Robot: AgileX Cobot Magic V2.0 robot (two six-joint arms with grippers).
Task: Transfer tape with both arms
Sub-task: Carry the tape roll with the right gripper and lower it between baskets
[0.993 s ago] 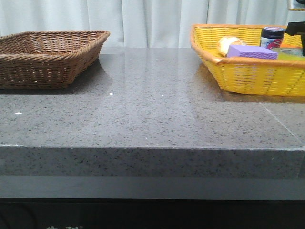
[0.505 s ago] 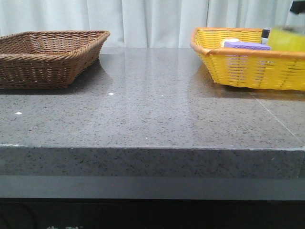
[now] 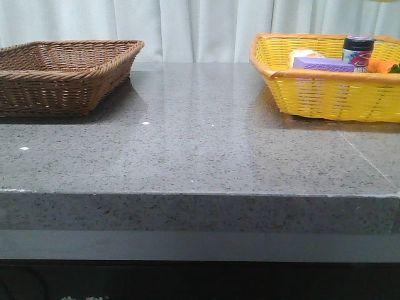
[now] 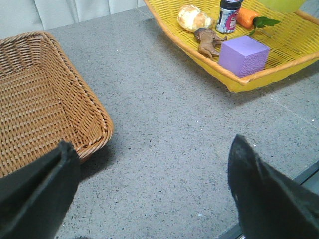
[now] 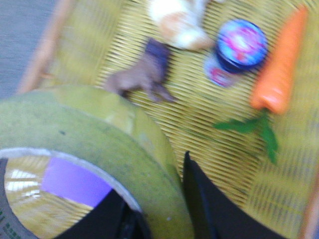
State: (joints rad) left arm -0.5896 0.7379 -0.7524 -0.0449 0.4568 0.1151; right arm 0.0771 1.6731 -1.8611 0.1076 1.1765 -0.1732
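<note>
Change over the last second: in the front view a yellow blur hung over the far right corner of the yellow basket (image 3: 325, 94) half a second ago; now only a sliver of yellow shows at the top right edge. The basket also looked shifted and tilted across those frames; now it sits level. Read: the tape (image 5: 94, 134) has been lifted clear of the basket, so the pick looks done and the handover is next.

Tape location: in the right gripper (image 5: 159, 209), above the yellow basket, per the right wrist view. One dark finger sits inside the core and one outside against the yellow wall, so it's clamped on the roll's wall. View is motion-blurred.

Left gripper (image 4: 149, 194): fingers spread wide, nothing between them, hovering over the grey countertop (image 3: 200, 144) between the two baskets. Looks ready to receive.

Containers:
- Yellow basket, far right: purple sponge block (image 4: 243, 55) at the near left, brown toy animal (image 4: 209, 42) beside it, bread roll (image 4: 193, 19), dark-lidded jar (image 4: 229, 15), carrot with green leaves (image 4: 249, 19) further right.
- Brown wicker basket (image 3: 62, 75), far left: nothing visible inside; likely the drop target.

Risk: the grip is on one wall only, so the roll could swing during transfer.
</note>
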